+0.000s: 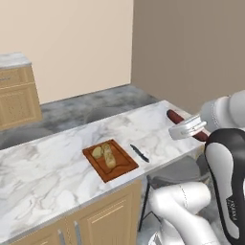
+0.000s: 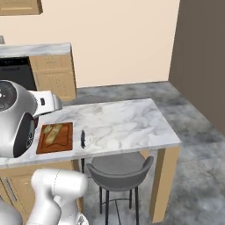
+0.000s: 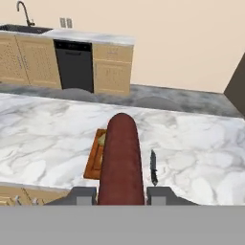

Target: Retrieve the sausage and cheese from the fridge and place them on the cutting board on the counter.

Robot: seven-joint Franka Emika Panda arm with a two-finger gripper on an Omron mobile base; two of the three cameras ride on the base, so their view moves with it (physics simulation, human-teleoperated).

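**Desk:** What is the pincer [image 3: 121,195] carrying over the marble surface [image 1: 57,167]?

**Photographer:** The sausage [image 3: 121,160], clamped between both fingertips [image 3: 81,195] near its middle, one end jutting forward above the cutting board [image 1: 122,171]. The cheese [image 1: 105,154] already lies on that board, a small dark knife [image 1: 139,153] just beside it.

**Desk:** How will it handle?

**Photographer:** Likely light, firm and smooth-skinned; a round stick can roll or pivot, so a grip near its middle seems steadier.

**Desk:** Anything unclear?

**Photographer:** From the left base view, the hand covers the sausage's middle; from the hand view, the sausage hides much of the board.
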